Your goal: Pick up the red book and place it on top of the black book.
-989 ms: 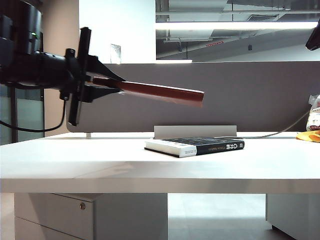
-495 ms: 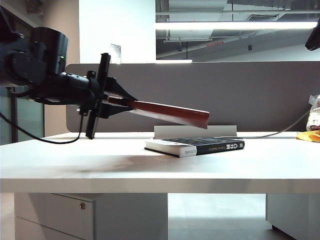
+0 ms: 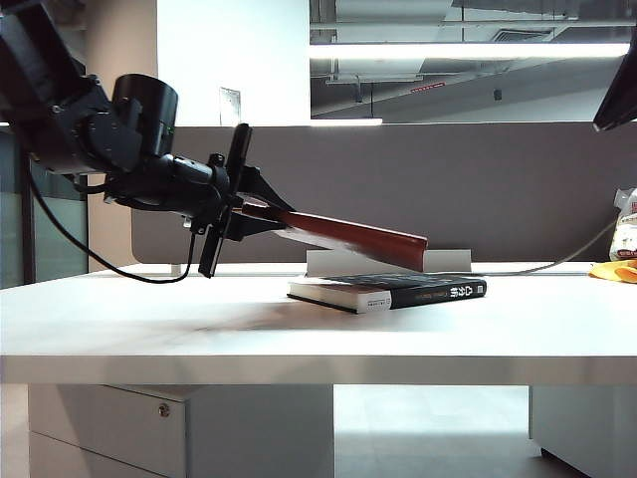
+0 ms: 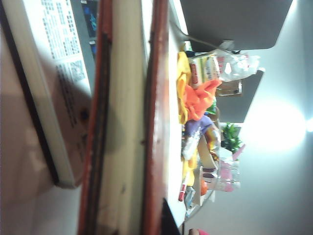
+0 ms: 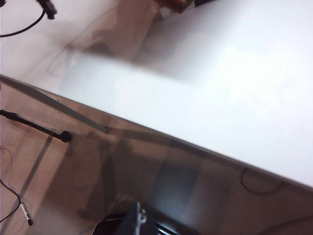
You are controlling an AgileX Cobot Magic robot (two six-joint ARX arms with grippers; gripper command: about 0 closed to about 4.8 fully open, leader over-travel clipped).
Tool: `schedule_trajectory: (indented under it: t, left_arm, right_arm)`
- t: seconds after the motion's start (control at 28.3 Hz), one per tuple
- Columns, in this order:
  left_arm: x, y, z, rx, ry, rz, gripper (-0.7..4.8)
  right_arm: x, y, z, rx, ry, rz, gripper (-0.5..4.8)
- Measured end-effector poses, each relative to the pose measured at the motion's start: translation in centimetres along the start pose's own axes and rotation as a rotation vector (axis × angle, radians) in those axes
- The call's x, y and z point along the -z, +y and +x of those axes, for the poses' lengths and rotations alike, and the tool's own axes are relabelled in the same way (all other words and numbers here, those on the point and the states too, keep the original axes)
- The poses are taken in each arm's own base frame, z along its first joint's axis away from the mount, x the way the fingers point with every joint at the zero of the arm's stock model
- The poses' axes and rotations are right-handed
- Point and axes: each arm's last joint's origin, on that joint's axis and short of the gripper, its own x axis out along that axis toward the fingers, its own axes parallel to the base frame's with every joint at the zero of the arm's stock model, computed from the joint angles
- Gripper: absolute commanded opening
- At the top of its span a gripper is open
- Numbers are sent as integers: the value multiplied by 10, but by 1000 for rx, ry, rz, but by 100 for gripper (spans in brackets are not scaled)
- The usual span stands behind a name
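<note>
The black book [image 3: 398, 291] lies flat on the white table [image 3: 149, 319], its spine with white characters facing front. My left gripper [image 3: 261, 214] is shut on one end of the red book [image 3: 348, 237]. That book slopes down to the right, and its free end hangs just above the black book's rear part. In the left wrist view the red book [image 4: 124, 122] shows pale page edges between red covers, with the black book [image 4: 54, 88] to its left and one dark finger [image 4: 167, 226] against a cover. My right gripper [image 3: 619, 95] hangs high at the right edge, and only a dark sliver [image 5: 138, 221] of it shows.
A grey partition [image 3: 498, 189] runs behind the table. A white stand [image 3: 388, 261] sits right behind the black book. A snack bag and yellow-orange items [image 3: 622, 249] crowd the far right. Drawers [image 3: 109, 428] stand under the table's left side.
My left gripper has moved right and down with the red book. The book now tilts more steeply, and its free end has sunk to just over the black book.
</note>
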Motion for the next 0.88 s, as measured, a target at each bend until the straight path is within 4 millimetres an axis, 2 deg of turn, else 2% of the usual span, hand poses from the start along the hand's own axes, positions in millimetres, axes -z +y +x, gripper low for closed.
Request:
schedule_trajectory:
  t: [0.25, 0.49, 0.88]
  left_arm:
    - [-8, -8, 9, -56, 27, 29, -6]
    - [-10, -12, 10, -47, 39, 52, -6]
    - [-9, -9, 10, -93, 58, 24, -6]
  right_arm:
    - [-13, -2, 9, -23, -73, -4, -6]
    - [-29, -6, 33, -86, -48, 49, -6]
    - [-94, 10, 62, -77, 34, 31, -6]
